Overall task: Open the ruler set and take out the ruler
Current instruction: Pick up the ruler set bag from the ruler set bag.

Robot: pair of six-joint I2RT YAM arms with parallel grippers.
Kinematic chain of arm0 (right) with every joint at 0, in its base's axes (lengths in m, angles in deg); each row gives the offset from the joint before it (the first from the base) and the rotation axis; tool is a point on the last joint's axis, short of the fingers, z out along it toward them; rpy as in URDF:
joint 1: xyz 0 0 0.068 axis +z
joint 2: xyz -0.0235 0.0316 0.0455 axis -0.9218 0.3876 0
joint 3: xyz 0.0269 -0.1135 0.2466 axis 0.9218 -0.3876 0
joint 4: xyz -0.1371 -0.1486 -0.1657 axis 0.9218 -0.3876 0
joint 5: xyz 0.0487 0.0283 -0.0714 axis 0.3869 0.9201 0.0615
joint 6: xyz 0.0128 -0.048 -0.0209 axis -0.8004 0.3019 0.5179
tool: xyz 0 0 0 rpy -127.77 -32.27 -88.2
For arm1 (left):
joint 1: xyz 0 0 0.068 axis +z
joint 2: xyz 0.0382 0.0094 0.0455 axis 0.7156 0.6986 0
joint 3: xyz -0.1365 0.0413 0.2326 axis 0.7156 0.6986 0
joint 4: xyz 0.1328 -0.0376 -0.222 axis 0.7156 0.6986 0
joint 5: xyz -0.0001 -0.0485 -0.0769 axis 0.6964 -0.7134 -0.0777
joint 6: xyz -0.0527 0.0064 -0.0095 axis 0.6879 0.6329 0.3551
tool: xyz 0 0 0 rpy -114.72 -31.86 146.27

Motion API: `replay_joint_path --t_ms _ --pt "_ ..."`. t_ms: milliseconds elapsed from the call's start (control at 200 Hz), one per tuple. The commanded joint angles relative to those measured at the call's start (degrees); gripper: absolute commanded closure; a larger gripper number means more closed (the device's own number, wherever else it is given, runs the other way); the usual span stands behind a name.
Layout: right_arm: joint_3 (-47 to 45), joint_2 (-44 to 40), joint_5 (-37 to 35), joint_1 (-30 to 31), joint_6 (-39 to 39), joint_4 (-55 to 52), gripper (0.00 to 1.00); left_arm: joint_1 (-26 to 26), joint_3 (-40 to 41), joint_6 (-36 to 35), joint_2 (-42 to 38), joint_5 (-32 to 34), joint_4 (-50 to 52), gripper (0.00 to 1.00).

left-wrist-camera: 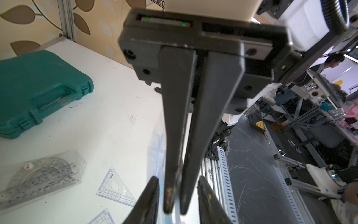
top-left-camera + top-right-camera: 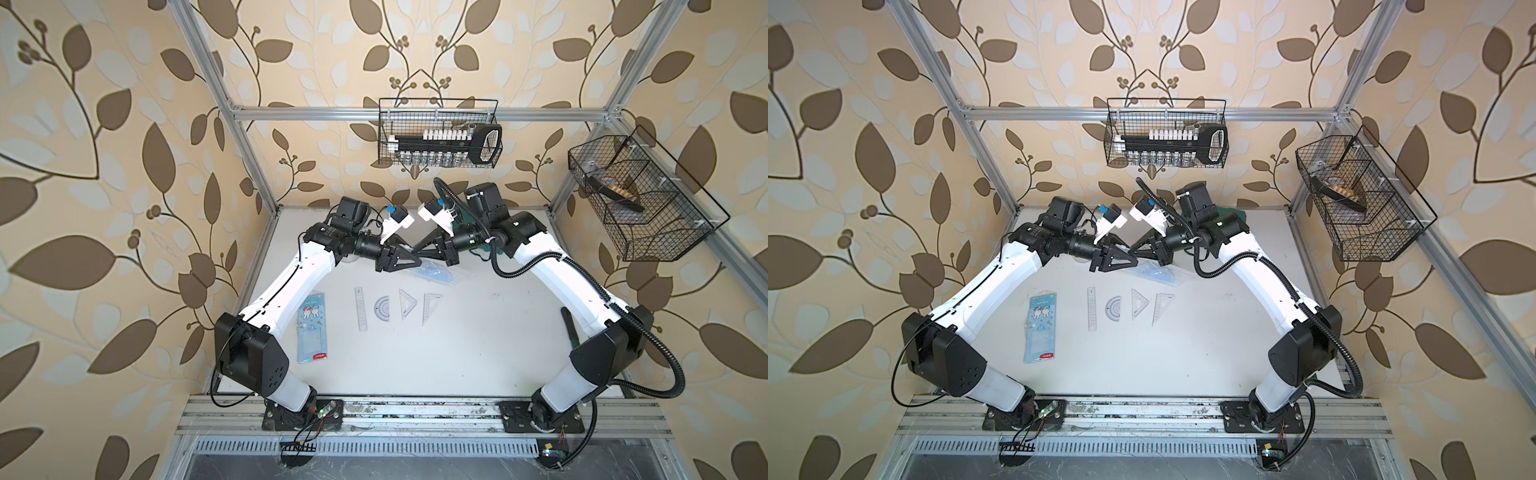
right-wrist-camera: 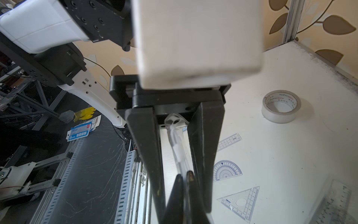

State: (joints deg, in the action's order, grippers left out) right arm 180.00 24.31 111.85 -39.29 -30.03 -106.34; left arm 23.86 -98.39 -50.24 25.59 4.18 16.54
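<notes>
Right gripper (image 3: 184, 177) is clamped tight on the edge of a clear pouch (image 3: 177, 149), its jaws pressed together with the plastic pinched between them. Left gripper (image 2: 415, 262) meets it tip to tip above the back middle of the desk (image 2: 478, 340). Its jaws stand apart on either side of the pouch, with a gap showing on each side in the right wrist view.

A green case (image 1: 38, 87) lies shut at the back of the desk, behind the right arm. A flat blue printed pack (image 2: 313, 328) lies beside the left forearm, well apart from the pouch. In both top views the pouch spreads out below the right gripper, with bluish shapes showing through it. Whether it rests on the desk I cannot tell. A roll of tape (image 3: 280, 106) sits flat on the desk. In front of the grippers, clear tools lie in a row, near one another but not touching: the ruler (image 2: 360, 309), a protractor (image 2: 384, 309), then two set squares (image 2: 407, 304).
</notes>
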Motion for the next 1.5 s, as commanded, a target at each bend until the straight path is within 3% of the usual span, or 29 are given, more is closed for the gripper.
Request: replay_joint_path --t_ms 0,65,190,625,925,1150,1339,1494 --pt "-4.0 -3.7 0.0 -0.2 -3.7 6.9 1.0 -0.4 1.4 1.0 -3.7 1.7 -4.2 0.6" --pt "-7.1 -5.5 0.0 -1.0 -6.4 11.2 1.0 -0.4 2.6 1.5 -4.3 2.8 -5.7 0.6" --pt "-11.3 -8.2 0.9 -2.2 -9.3 16.4 1.0 -0.4 4.7 2.3 -6.5 3.5 -8.4 0.69" --pt "-12.3 -8.7 3.3 -2.5 -9.6 16.4 1.0 -0.4 4.8 4.2 -5.9 0.1 -12.8 0.71" --pt "-12.5 -8.9 3.2 -2.6 -8.5 15.4 1.0 -0.4 5.4 3.2 -6.0 -1.2 -13.6 1.0" --pt "-12.9 -9.3 2.9 -3.4 -8.0 14.9 1.0 -0.4 7.6 1.1 -8.0 0.1 -14.1 1.0" --pt "-11.1 -8.5 3.2 -4.0 -5.4 12.0 0.76 -0.6 5.0 -3.9 -5.7 2.7 -6.8 1.0" --pt "-10.6 -7.8 1.5 -4.4 -1.5 7.6 0.71 -0.6 -2.5 -11.0 -0.2 8.4 5.9 1.0"
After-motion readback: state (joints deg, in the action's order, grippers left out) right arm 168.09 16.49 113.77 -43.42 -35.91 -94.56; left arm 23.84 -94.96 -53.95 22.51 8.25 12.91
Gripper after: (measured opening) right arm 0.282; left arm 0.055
